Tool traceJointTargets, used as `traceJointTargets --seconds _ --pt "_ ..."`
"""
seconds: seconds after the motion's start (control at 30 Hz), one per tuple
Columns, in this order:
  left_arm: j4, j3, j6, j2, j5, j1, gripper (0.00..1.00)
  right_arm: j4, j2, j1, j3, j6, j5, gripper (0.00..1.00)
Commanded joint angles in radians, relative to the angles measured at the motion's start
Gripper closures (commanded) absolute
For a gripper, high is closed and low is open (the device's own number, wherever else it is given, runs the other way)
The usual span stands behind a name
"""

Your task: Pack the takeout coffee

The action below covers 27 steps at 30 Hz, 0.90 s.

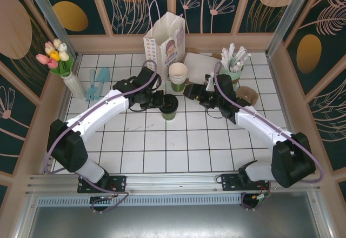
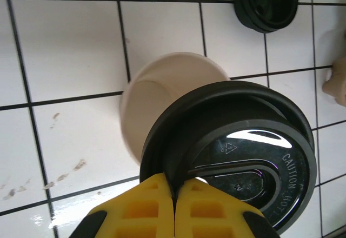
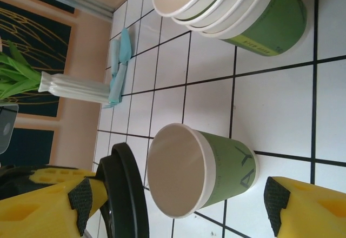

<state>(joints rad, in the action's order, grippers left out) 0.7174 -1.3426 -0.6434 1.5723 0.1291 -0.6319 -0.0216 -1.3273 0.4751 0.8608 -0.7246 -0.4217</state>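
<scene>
top external: takeout coffee cup (image 1: 168, 112), dark green, stands upright on the white tiled table (image 1: 162, 146), a little toward 12 o'clock from the table's middle. black lid (image 1: 168, 101) sits over its mouth, pinched by the left gripper (image 1: 161, 100), which reaches in from the cup's 9 o'clock. right gripper (image 1: 190, 93) waits at the cup's 2 o'clock, near but not touching. white paper bag (image 1: 165, 43) is upright at 12 o'clock from the cup, well apart. stack of cream-white cups (image 1: 178, 74) stands between bag and cup, about 1 o'clock. mint-green cup of straws (image 1: 232, 71) is at 2 o'clock, beyond the right gripper. vase of tulips (image 1: 74, 85) is far out at 10 o'clock.

left wrist: yellow fingers (image 2: 140, 211) pressed together on the lid's rim at its 7 o'clock edge. lid tilted, covering the 4 o'clock part of the cup's mouth; cream inside shows at 10 o'clock. lid touching the rim or not: cannot tell. spare black lids (image 2: 266, 2) lie on the tiles at 1 o'clock.

right wrist: right gripper's fingers stand wide apart, nothing held. the cup lies between them, farther out, untouched. cup mouth uncovered on this side, lid on edge just beside the rim at 9 o'clock.
</scene>
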Motion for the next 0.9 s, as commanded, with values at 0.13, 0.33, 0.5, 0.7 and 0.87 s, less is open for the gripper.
traceJointTargets --seconds 0.13,0.33,0.5,0.7,0.87 --pt "0.035 -0.042 0.073 0.048 -0.026 0.032 1.0 -0.098 -0.023 0.018 -0.034 0.008 -0.092 0.12" --pt "0.065 -0.09 0.12 0.103 -0.023 0.037 1.0 -0.139 -0.074 0.026 -0.058 -0.013 -0.141 0.15" --pt "0.051 -0.097 0.119 0.135 -0.01 0.037 1.0 -0.194 -0.094 0.036 -0.092 -0.047 -0.14 0.17" --pt "0.038 -0.088 0.122 0.135 0.008 0.038 1.0 -0.21 -0.123 0.042 -0.097 -0.057 -0.153 0.18" --pt "0.039 -0.087 0.125 0.178 0.02 0.037 1.0 -0.209 -0.138 0.047 -0.091 -0.055 -0.163 0.19"
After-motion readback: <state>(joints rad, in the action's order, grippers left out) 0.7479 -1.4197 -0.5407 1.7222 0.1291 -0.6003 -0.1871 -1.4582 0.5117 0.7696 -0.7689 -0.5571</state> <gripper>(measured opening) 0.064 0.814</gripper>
